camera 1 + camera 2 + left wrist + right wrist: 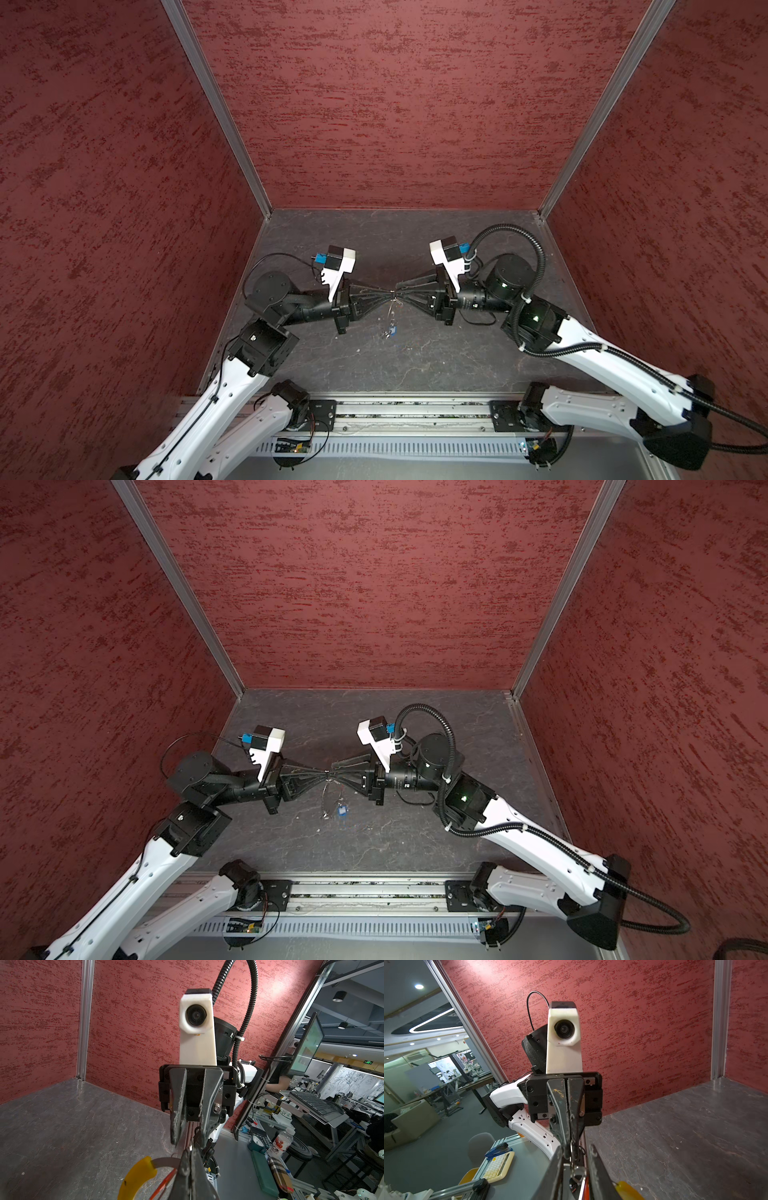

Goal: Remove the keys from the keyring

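Two arms reach in from the sides and meet tip to tip above the dark grey surface (386, 845). The left pincer (325, 776) is pinched tight. The right pincer (333, 772) has its two fingers a little apart. The thin keyring (326, 796) hangs down from where they meet. The key with the blue tag (342, 811) is at its low end. Red walls (374, 584) stand all around.

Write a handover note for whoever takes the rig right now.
Grippers: left gripper shut on the keyring, held in the air; right gripper open, jaws either side of a silver ring at the left tips.
Things: blue-tagged key hangs below the tips; yellow tag shows beside the left fingers.
Done: keyring picked up.
Left: both keys look still attached; pull them off.
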